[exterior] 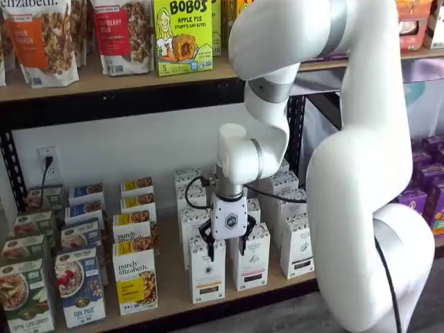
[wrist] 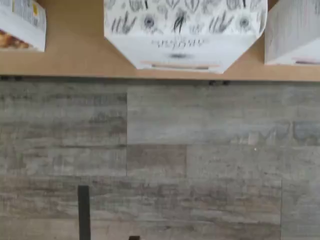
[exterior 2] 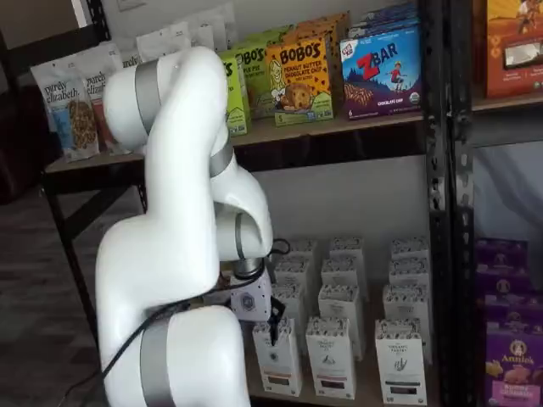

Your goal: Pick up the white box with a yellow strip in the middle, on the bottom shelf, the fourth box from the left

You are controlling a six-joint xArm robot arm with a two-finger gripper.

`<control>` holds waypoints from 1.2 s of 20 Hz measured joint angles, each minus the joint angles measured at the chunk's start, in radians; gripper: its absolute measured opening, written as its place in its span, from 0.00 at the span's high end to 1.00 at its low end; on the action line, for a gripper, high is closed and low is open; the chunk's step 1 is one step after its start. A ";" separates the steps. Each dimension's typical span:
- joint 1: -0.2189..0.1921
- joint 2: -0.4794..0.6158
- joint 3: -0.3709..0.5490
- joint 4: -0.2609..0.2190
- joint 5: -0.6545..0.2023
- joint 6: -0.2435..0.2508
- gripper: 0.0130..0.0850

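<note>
Nearest to me, the big white arm fills the room side of the bottom shelf (exterior: 173, 302), elbow bent, wrist pointing straight down. The gripper (exterior: 226, 248) hangs just in front of and over the front row of tall white cartons. Black fingers (exterior: 207, 248) stand apart either side of the white body, a plain gap between them, nothing held: open. In a shelf view from the other side the gripper (exterior 2: 273, 326) shows as a white body and a dark finger beside the cable.

The white box (exterior: 207, 270) stands upright at the shelf's front edge, speckled band on top, dark label low on its face. It is directly below the gripper, top not yet between the fingers as far as I can tell. Also seen in a shelf view as the leftmost carton of the front row (exterior 2: 277, 356), half behind the arm.

Neighbours, going back along the shelf:
- A like carton (exterior: 251, 258) just beside it, toward the right corner. Small gap.
- The squat yellow-banded box (exterior: 134, 276) on its other side, a bit further off.
- More white cartons stacked in rows behind, close.

Wrist view: speckled top of the white box (wrist: 185, 30) sits centred, its face toward the shelf's black front rail, floor planks beyond the edge.

Judgement on the step, final approach before closing:
- Keep fingers wide, come down square over the top band.
- Straddle the narrow sides; the neighbouring carton leaves little room, so a finger could clip and tip it.
- Carton is tall and light, likely to topple backward into the row if nudged.
- Close only once both fingers are well down the sides.
</note>
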 joint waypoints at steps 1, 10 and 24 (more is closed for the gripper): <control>-0.005 0.013 -0.013 -0.002 -0.004 -0.003 0.00; -0.048 0.126 -0.146 0.003 0.000 -0.051 0.00; -0.069 0.249 -0.327 0.018 0.027 -0.084 0.00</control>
